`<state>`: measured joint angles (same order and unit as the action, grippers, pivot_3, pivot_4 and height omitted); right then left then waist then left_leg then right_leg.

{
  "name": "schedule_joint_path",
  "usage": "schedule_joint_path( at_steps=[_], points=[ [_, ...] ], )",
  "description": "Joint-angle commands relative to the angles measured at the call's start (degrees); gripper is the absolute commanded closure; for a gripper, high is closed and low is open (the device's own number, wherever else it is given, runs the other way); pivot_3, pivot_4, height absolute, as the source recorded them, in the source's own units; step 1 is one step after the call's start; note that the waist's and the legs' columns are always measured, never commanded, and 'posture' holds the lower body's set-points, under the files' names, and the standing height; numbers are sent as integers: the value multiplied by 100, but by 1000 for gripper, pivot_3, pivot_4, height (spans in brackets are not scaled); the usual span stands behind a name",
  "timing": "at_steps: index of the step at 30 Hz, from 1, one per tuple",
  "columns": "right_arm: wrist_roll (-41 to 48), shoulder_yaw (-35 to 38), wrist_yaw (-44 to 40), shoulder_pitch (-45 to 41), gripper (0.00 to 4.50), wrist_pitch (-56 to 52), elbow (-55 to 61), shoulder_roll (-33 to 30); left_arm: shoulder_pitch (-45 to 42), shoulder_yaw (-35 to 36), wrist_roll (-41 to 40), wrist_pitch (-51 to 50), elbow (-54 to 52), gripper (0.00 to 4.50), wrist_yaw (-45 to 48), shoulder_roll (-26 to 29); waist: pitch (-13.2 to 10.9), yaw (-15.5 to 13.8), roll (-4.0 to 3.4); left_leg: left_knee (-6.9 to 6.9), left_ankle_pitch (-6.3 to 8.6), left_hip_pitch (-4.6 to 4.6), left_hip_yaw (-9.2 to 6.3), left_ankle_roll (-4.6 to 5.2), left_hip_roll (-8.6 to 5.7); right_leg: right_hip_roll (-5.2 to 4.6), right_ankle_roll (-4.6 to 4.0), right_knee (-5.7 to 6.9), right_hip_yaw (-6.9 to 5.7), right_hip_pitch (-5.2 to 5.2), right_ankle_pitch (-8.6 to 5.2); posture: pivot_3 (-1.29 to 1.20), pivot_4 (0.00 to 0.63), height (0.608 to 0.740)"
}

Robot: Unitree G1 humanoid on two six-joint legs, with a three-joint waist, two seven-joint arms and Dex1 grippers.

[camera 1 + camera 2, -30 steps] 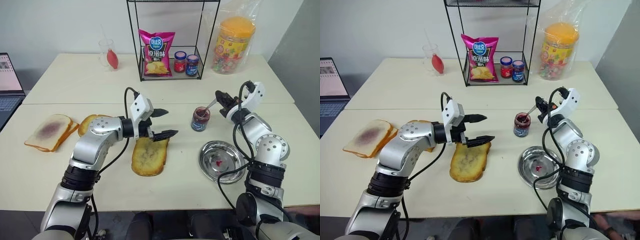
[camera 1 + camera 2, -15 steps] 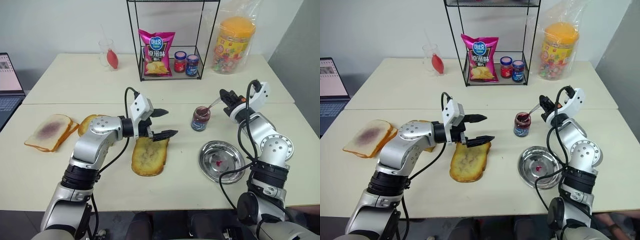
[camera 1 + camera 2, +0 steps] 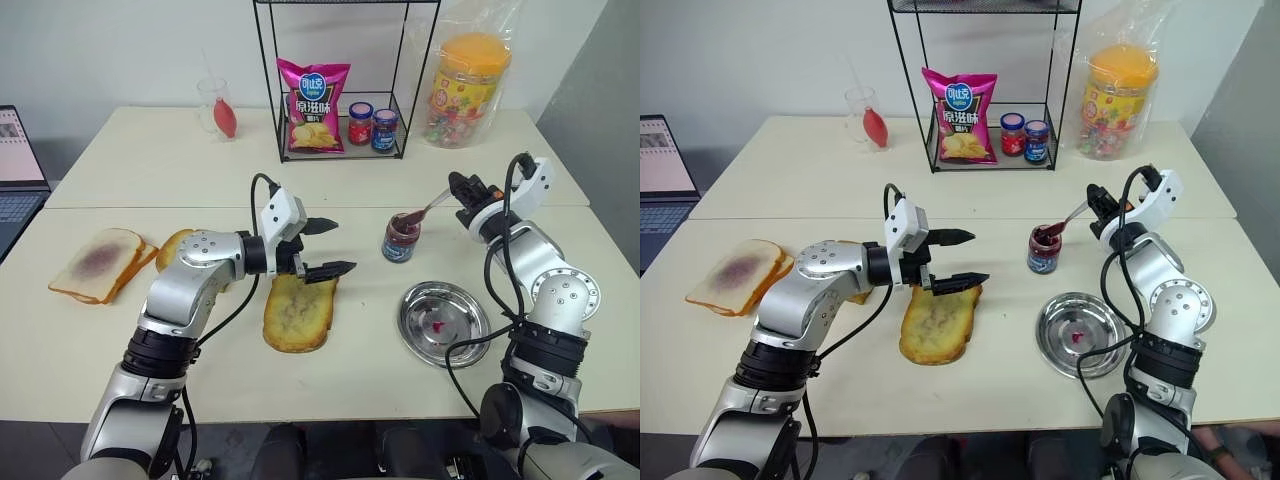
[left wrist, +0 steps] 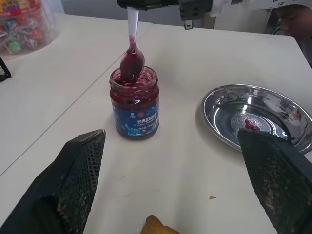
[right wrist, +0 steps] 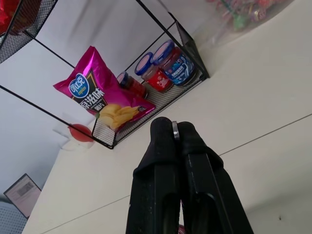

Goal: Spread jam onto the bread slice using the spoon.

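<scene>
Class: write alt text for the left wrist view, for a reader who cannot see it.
A spoon loaded with dark jam dips into an open blue-labelled jar, held from above by the right gripper. A steel plate sits beside the jar on the table.

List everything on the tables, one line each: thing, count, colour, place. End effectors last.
Open jam jar: 1, dark red, blue label, table centre.
Spoon: 1, silver, bowl at the jar mouth.
Toast: 1, golden-brown, under the left end effector.
Second toast: 1, golden-brown, behind the left arm.
Pale bread: stack, purple patch, far left.
Plate: 1, steel, right of the toast.
Rack: 1, black wire, rear table.
Chips bag: 1, pink, in the rack.
Lidded jars: 3, red and blue caps, in the rack.
Candy tub: 1, orange lid, rear right.
Cup: 1, clear, rear left.
Laptop: 1, left edge.
Left end effector: open.
Right end effector: shut on the spoon.
</scene>
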<state>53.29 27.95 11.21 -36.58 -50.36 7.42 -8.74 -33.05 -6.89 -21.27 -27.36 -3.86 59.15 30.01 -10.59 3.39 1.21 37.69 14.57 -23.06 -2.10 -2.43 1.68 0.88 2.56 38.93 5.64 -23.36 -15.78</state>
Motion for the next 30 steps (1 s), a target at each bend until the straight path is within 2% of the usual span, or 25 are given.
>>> schedule_joint_path(
  at_steps=[1,8,23,28,30],
  points=[
    [175,-23,-64,-4,4486,55,312,-95,-134,9,15,122,-51,0,50,42,0,0,0,0,0,0,0,0,0,0,1,0,0,0,0,0,150,740],
    [469,46,-22,104,4486,18,434,-55,-144,15,12,135,-57,0,77,46,0,0,0,-4,0,-1,1,0,0,0,3,-3,2,-1,-2,0,150,740],
    [2307,409,700,430,4486,454,459,517,-247,173,-93,380,27,0,383,185,0,5,0,-49,0,2,8,0,1,0,-2,-7,6,-18,-2,0,150,740],
    [2815,147,827,389,4486,584,530,668,-135,347,-206,467,-60,0,606,462,0,12,0,-71,-1,3,8,0,3,0,-18,-6,3,-28,0,0,150,740],
    [2905,-177,864,333,4486,547,604,828,9,394,-231,453,-149,0,743,679,0,44,0,-73,-1,2,10,0,4,1,-21,-6,4,-33,0,0,150,740]
  ],
)
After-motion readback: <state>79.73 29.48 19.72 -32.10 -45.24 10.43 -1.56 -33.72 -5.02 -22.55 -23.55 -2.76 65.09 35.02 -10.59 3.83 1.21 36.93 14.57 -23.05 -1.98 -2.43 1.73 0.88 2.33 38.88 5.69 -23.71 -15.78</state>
